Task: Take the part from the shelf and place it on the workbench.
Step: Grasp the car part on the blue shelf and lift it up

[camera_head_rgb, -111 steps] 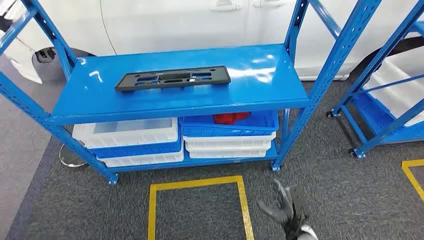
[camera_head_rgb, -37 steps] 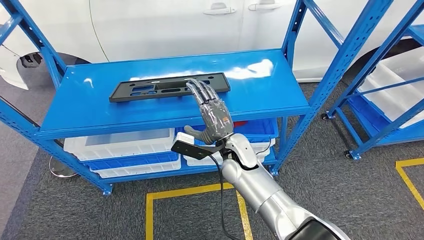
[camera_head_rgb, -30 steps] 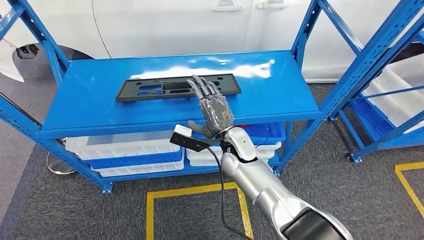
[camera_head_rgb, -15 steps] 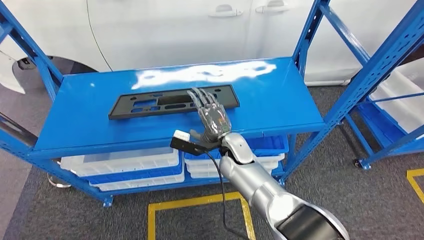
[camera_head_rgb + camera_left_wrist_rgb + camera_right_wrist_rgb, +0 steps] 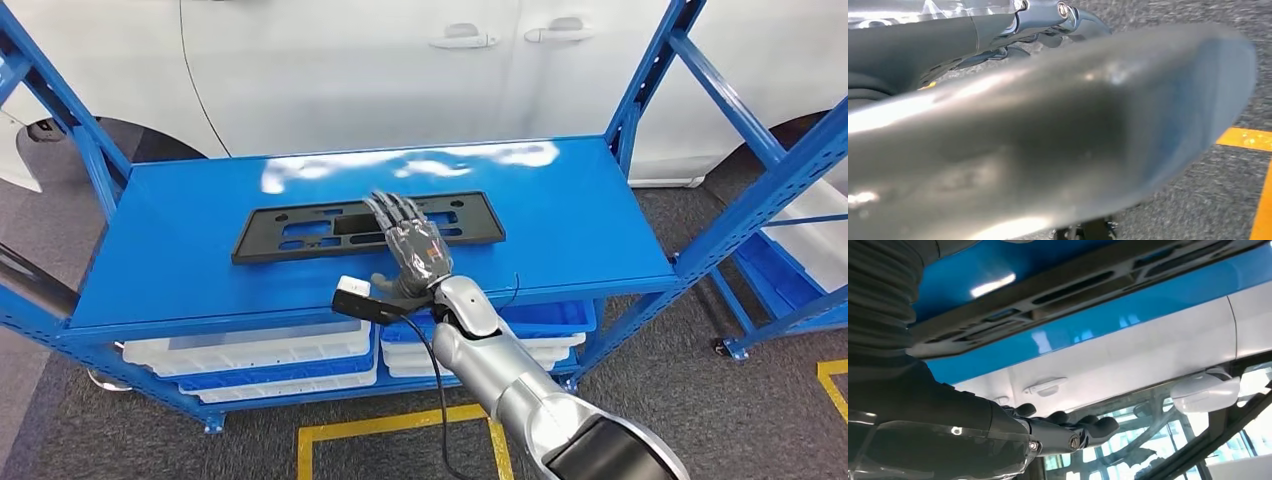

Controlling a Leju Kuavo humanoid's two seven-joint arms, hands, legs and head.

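Observation:
A long black plastic part [image 5: 300,228] with several cut-outs lies flat on the top board of the blue shelf [image 5: 180,260]. My right hand [image 5: 412,250] reaches over the shelf's front edge, its fingers stretched out above the middle of the part and holding nothing. The right wrist view looks along the part [image 5: 1073,287] and the blue board, with the right hand's fingers [image 5: 1063,435] extended and apart from the part. In the left wrist view my left hand [image 5: 998,30] is a grey blur over grey carpet, and how its fingers lie cannot be made out.
A white car [image 5: 350,80] stands right behind the shelf. White bins [image 5: 250,350] and blue ones are stacked on the lower level. Blue uprights [image 5: 640,90] flank the top board, and a second blue rack [image 5: 790,230] stands at the right. Yellow floor tape [image 5: 400,425] marks the carpet.
My right arm rose from in front of the shelf to above it and now hovers over the part's middle. The camera has moved closer, shifting the whole scene. The part lies where it was.

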